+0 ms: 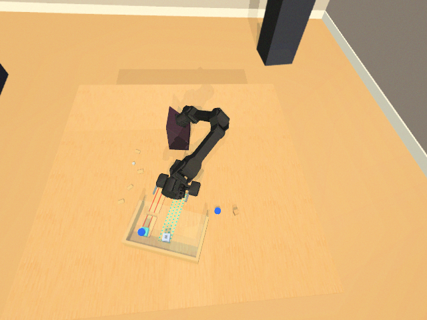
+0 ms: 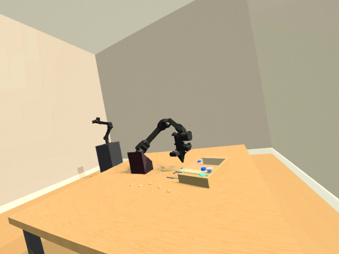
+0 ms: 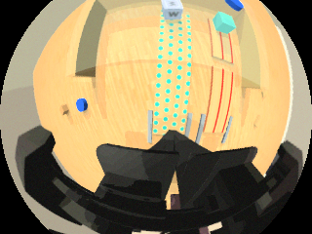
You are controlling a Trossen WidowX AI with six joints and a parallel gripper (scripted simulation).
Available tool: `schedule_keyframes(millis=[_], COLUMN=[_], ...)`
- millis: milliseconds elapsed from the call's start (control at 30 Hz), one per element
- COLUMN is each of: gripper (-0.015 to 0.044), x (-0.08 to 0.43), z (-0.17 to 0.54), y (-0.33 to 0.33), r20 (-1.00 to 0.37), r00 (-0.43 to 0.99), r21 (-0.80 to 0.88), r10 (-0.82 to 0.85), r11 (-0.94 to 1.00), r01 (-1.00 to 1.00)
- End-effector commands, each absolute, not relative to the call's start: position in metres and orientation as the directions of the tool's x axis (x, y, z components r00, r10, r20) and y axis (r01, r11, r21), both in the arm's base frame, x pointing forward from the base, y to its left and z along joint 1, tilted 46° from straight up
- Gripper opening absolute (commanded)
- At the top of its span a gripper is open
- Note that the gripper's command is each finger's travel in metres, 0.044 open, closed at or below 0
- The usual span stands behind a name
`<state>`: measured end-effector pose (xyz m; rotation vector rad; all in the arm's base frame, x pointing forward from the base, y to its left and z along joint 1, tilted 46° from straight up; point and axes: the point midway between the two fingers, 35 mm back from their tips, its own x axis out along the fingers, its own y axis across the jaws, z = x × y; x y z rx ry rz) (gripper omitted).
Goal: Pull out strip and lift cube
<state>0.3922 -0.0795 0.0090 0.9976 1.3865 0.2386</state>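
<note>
Above the dotted strip (image 1: 175, 215) end, hand (image 2: 181, 160) closed empty (height clear only from exterior), labelled cube (image 3: 172, 8) visible in wrist view.

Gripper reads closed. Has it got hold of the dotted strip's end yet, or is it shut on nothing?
Nothing is held. The gripper is shut and hangs in the air above the near end of the dotted strip, apart from it.

Top view: high overhead, tilted slightly, whole surface (image 1: 86, 241) plus floor in frame. Exterior view: low, off one corner, distant, looking across the surface toward the room's corner. Wrist view: fisheye, mounted on the arm, close, looking down past the hand (image 3: 175, 143). All three share the tray (image 1: 163, 249) and the dotted strip (image 1: 173, 215).
</note>
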Motion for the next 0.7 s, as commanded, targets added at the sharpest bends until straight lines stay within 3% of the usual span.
schedule_keyframes(millis=[0, 667], gripper=[0.0, 0.0], x=[0.393, 0.399], z=[0.003, -0.02], y=[-0.074, -0.051], r20=[-0.703, -0.702], r00=[0.227, 0.227], r21=[0.697, 0.699], r10=[0.674, 0.675], r11=[0.59, 0.589], r01=[0.407, 0.407])
